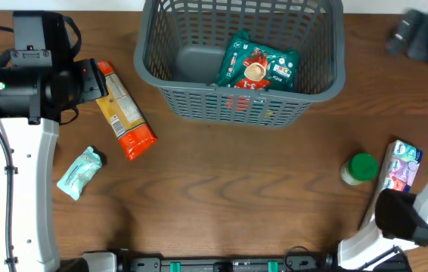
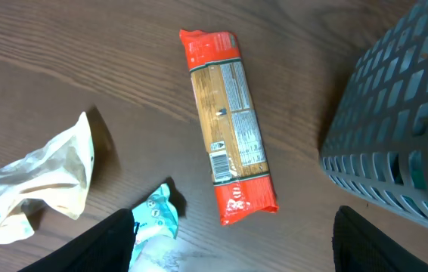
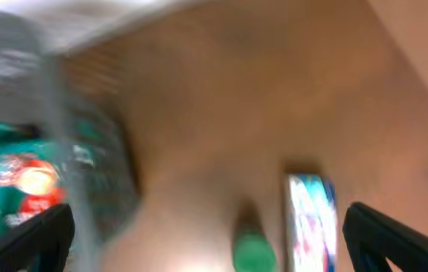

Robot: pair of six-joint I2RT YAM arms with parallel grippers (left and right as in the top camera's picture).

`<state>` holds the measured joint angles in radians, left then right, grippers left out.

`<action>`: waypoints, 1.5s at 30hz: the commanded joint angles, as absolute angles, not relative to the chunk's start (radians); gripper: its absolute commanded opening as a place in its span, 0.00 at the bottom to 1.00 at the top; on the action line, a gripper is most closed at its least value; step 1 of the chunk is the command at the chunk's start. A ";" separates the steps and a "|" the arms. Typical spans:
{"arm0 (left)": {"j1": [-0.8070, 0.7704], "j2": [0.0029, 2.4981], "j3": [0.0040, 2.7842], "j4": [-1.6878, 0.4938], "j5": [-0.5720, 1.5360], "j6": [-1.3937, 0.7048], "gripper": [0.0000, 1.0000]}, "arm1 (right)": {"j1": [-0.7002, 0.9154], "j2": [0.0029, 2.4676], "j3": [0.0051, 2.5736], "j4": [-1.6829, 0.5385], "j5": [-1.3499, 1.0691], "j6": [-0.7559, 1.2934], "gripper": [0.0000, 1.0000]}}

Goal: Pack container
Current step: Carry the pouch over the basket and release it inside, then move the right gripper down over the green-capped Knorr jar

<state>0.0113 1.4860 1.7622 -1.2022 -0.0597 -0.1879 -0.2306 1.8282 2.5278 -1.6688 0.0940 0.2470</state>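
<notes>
The dark grey slotted container (image 1: 238,91) stands at the far middle of the table and holds a green and red packet (image 1: 259,65). An orange pasta packet (image 1: 123,113) lies left of it and shows lengthwise in the left wrist view (image 2: 225,125). My left gripper (image 2: 233,249) is open and empty, high above the table, with the packet's near end between its fingers. Its head shows in the overhead view (image 1: 85,81) next to the packet. My right gripper (image 3: 210,242) is open and empty in a blurred view. It is at the far right in the overhead view (image 1: 420,36).
A teal packet (image 1: 80,172) lies front left, by my left finger (image 2: 157,219). A beige bag (image 2: 36,185) lies at the left edge. A green-lidded bottle (image 1: 361,168) and a blue packet (image 1: 401,166) sit front right. The container wall (image 2: 395,128) is to the right.
</notes>
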 commanded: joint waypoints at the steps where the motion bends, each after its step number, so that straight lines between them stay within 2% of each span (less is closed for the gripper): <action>1: 0.015 1.470 1.773 -1.203 -0.064 -0.204 0.70 | -0.300 1.847 2.492 -1.699 0.045 0.334 0.99; 6: 0.015 1.470 1.773 -1.203 -0.064 -0.204 0.70 | -0.330 1.758 2.308 -1.699 -0.009 0.333 0.99; 14: 0.015 1.470 1.773 -1.214 -0.064 -0.204 0.70 | -0.310 1.391 1.700 -1.679 -0.001 0.418 0.99; 21: 0.015 1.470 1.773 -1.214 -0.064 -0.205 0.70 | -0.317 1.129 1.280 -1.417 0.025 0.467 0.99; 29: 0.015 1.470 1.773 -1.218 -0.064 -0.205 0.70 | -0.318 1.208 1.036 -1.184 0.033 0.486 0.99; 45: 0.015 1.470 1.771 -1.222 -0.064 -0.205 0.70 | -0.318 1.516 1.028 -1.011 0.055 0.485 0.99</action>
